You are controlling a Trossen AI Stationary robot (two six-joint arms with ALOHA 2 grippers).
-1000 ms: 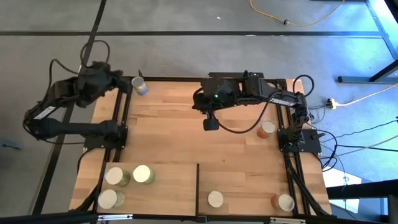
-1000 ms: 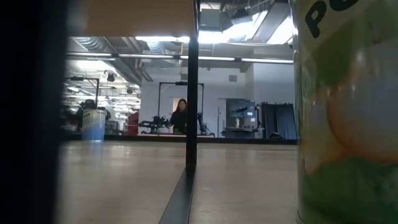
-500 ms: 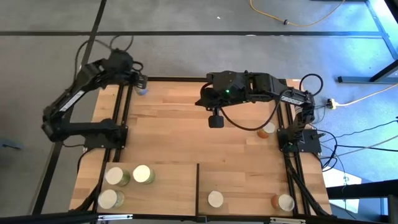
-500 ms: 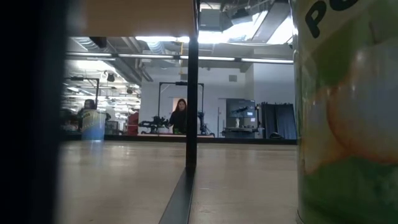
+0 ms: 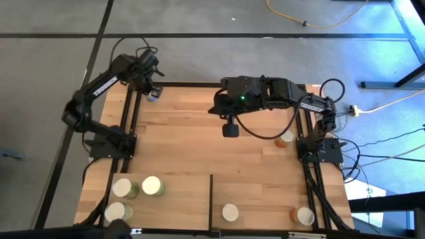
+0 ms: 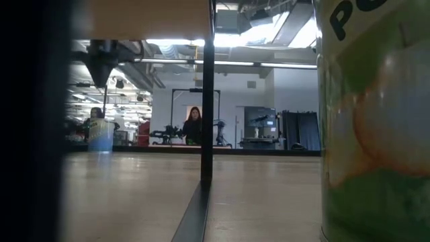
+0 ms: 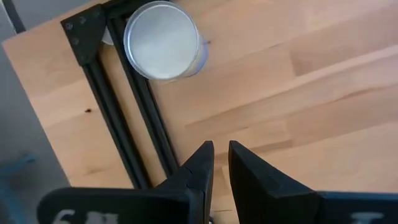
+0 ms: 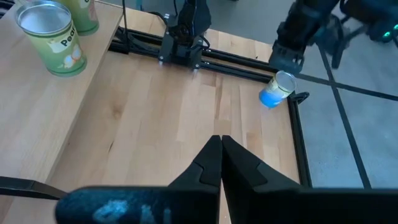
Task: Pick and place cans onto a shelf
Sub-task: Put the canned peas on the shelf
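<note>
Up at the far left corner of the butcher-block tabletop (image 5: 219,146), the left gripper (image 5: 151,85) hangs just above a blue can (image 5: 152,95) that stands upright on the wood, right beside the black frame rail (image 7: 134,106). From the left wrist view, the can's silver lid (image 7: 161,40) lies well ahead of the fingers (image 7: 199,171), which stand only a narrow slit apart with nothing between them; the can is not gripped. In the low view the same blue can (image 6: 101,134) shows far off, with the dark gripper (image 6: 106,60) above it and apart from it.

The right gripper (image 5: 230,129) hovers over the middle of the tabletop, away from the blue can, its fingers (image 8: 214,158) pressed together and holding nothing. An orange can (image 5: 285,138) stands near the right arm's base.

The shelf (image 5: 179,199) lies along the near edge of the tabletop, split by a thin dark divider (image 5: 211,199). To the left of the divider stand three green cans (image 5: 152,186) close together; to its right stand one cream-topped can (image 5: 230,212) near the divider and an orange-sided can (image 5: 304,216) by the shelf's right end. One green can (image 6: 373,121) fills the right of the low view. A person (image 6: 195,124) stands in the room beyond.
</note>
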